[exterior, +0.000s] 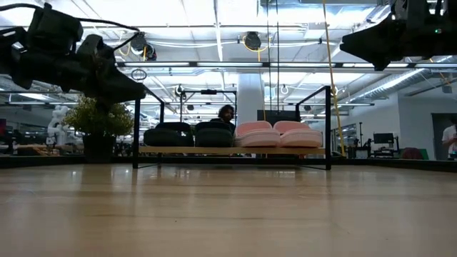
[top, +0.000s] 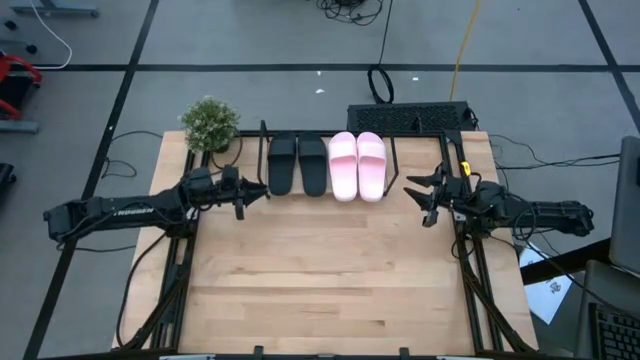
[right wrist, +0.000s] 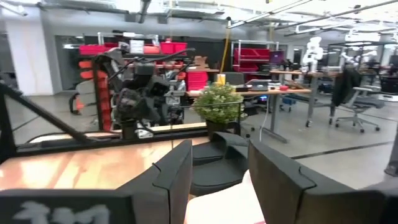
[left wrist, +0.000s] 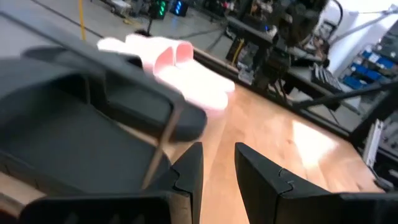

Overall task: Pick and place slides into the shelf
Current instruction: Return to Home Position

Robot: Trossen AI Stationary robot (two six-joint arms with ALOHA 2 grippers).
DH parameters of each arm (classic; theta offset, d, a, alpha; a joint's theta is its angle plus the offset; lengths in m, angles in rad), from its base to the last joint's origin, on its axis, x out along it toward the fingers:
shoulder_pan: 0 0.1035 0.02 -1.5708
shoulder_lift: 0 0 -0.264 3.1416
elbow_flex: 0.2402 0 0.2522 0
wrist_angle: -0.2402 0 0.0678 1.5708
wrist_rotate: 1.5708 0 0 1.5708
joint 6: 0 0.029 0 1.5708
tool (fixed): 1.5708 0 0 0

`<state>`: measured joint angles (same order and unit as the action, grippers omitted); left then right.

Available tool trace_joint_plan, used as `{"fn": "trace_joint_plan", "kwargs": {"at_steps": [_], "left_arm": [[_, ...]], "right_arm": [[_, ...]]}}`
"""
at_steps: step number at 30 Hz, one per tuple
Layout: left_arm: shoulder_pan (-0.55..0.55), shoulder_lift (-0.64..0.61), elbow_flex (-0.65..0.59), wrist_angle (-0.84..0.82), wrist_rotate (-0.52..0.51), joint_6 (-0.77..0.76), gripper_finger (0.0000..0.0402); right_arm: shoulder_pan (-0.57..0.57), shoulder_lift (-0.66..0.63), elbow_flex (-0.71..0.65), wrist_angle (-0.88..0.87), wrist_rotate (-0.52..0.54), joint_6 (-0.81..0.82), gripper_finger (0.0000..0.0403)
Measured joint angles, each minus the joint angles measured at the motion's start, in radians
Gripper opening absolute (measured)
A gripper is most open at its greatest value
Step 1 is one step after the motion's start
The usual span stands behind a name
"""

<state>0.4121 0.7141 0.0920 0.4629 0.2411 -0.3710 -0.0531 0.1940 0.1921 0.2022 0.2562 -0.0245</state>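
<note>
All the slides sit side by side on the shelf (top: 396, 158) at the table's far edge, soles on its wooden board (exterior: 228, 150). The two black slides (top: 297, 165) are on the left and the two pale pink slides (top: 357, 165) on the right. My left gripper (top: 258, 191) hovers open and empty just near-left of the black pair (left wrist: 74, 124); its wrist view shows the pink pair (left wrist: 186, 71) beyond. My right gripper (top: 420, 196) hovers open and empty to the right of the shelf, raised above the table (exterior: 371, 43).
A small potted plant (top: 210, 123) stands at the table's far left corner, beside the shelf. A dark keyboard-like device (top: 408, 117) lies behind the shelf. The bare wooden tabletop (top: 320, 280) spreads toward the near edge. A person (exterior: 226, 114) shows in the room behind the shelf.
</note>
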Motion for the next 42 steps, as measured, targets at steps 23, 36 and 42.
{"fn": "trace_joint_plan", "kwargs": {"at_steps": [23,36,42], "left_arm": [[-0.547,-0.685,-0.048,-0.395,-0.529,0.131,0.0088],[-0.798,-0.643,-0.081,-0.384,-0.862,0.14,0.0088],[-0.833,-0.643,-0.081,-0.383,-0.864,0.097,0.0088]], "right_arm": [[-0.013,0.011,0.042,-0.089,-0.025,0.018,0.0146],[-0.02,0.051,-0.099,0.086,-0.024,0.047,0.0146],[-0.057,0.045,-0.099,0.028,-0.196,0.145,0.0146]]}}
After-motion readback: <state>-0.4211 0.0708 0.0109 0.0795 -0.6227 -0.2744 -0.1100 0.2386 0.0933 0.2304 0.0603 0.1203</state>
